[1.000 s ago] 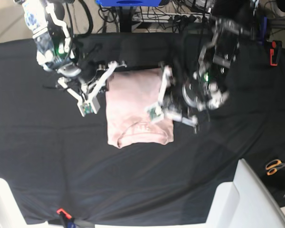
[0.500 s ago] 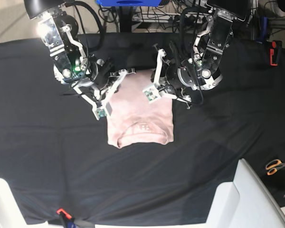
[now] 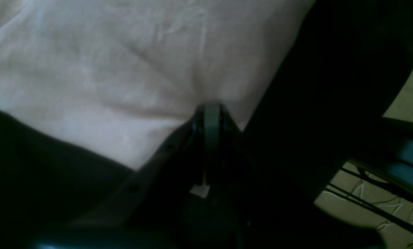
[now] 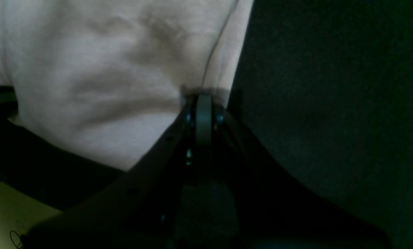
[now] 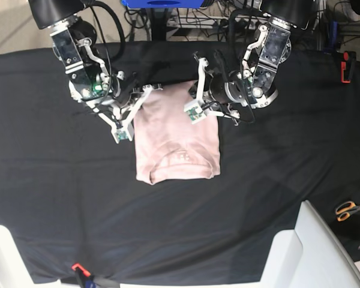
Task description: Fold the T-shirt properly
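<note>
The T-shirt lies on the black tablecloth near the middle of the base view, toward the far side of the table. It is folded into a narrow upright rectangle, with the collar curve showing near its lower edge. The cloth is pale pink and creased.

Left gripper: its jaws are pressed together on an edge of the T-shirt. The fabric puckers into folds that run toward the pinch point. In the base view this gripper sits at the shirt's upper right corner.

Right gripper: its jaws are likewise closed, clamped on the hem of the T-shirt. A seam line runs down to the pinch, and wrinkles gather there. In the base view this gripper sits at the shirt's upper left corner.

Both pinched corners lie at the shirt's far edge, and the rest of the garment rests flat on the tablecloth. Whether the gripped edge is raised off the cloth cannot be told from the wrist views.

Orange-handled scissors lie at the right edge of the base view, well apart from the shirt. A white panel stands at the lower right. Cables run along the far side behind the table.
</note>
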{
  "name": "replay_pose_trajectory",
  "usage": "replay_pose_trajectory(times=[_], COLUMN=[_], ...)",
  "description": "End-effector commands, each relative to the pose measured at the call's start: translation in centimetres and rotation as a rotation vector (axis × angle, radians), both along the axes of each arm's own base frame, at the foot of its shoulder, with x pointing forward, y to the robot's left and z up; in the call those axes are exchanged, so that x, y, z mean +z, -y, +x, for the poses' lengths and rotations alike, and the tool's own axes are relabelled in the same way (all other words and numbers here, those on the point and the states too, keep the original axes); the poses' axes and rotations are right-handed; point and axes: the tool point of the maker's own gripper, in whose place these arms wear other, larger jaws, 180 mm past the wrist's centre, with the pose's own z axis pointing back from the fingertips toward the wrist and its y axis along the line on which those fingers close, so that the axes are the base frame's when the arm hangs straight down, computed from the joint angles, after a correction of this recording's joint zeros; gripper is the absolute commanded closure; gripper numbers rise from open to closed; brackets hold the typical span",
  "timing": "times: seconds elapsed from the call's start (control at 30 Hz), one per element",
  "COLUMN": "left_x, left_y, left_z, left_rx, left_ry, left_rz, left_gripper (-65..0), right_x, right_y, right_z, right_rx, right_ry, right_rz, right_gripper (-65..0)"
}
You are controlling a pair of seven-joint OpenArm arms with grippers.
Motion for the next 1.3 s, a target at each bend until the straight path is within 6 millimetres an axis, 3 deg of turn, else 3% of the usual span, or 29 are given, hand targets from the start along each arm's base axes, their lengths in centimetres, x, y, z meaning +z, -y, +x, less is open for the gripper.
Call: replay_pose_trajectory(times=[0.0, 0.1, 0.27, 0.4, 0.6, 0.77, 0.83, 0.93, 1.07, 1.13, 1.27], left_x=[0.0, 0.7, 5.0, 5.6, 1.9, 0.2, 0.2, 2.8, 7.0, 8.1, 7.7], left_y=[-0.4, -0.2, 0.0, -1.3, -2.5, -2.5, -2.6, -2.2, -3.8, -4.7, -6.3], left_z=[0.0, 0.6, 3.0, 4.5, 2.9, 2.0, 2.2, 3.6, 4.7, 3.8, -0.6], left_rx=[-0.006, -0.01, -0.038, -0.012, 0.009, 0.024, 0.025, 0.03, 0.101, 0.124, 0.101], left_ry=[0.0, 0.026, 0.171, 0.187, 0.066, 0.025, 0.029, 0.115, 0.245, 0.27, 0.227], left_rz=[0.022, 0.019, 0.02, 0.063, 0.095, 0.056, 0.055, 0.033, 0.017, 0.021, 0.064], left_gripper=[0.0, 0.0, 0.0, 0.0, 0.0, 0.0, 0.0, 0.0, 0.0, 0.0, 0.0], right_x=[0.7, 1.6, 6.4, 8.4, 5.5, 1.4, 1.3, 3.6, 8.2, 9.2, 9.7], right_y=[-0.2, -0.5, -1.7, -2.0, -1.2, 0.3, 0.4, 0.7, 0.4, 1.6, 4.2], right_z=[0.9, 1.2, 2.3, 4.2, 5.4, 4.5, 4.5, 5.1, 4.3, 3.4, 0.7], right_rx=[-0.003, 0.001, 0.033, 0.046, 0.026, -0.008, -0.011, 0.0, 0.023, -0.026, -0.102], right_ry=[0.03, 0.053, 0.129, 0.162, 0.118, 0.074, 0.077, 0.136, 0.23, 0.242, 0.24], right_rz=[0.012, 0.024, 0.06, 0.061, 0.026, -0.007, -0.007, -0.005, 0.021, -0.001, -0.066], right_gripper=[0.0, 0.0, 0.0, 0.0, 0.0, 0.0, 0.0, 0.0, 0.0, 0.0, 0.0])
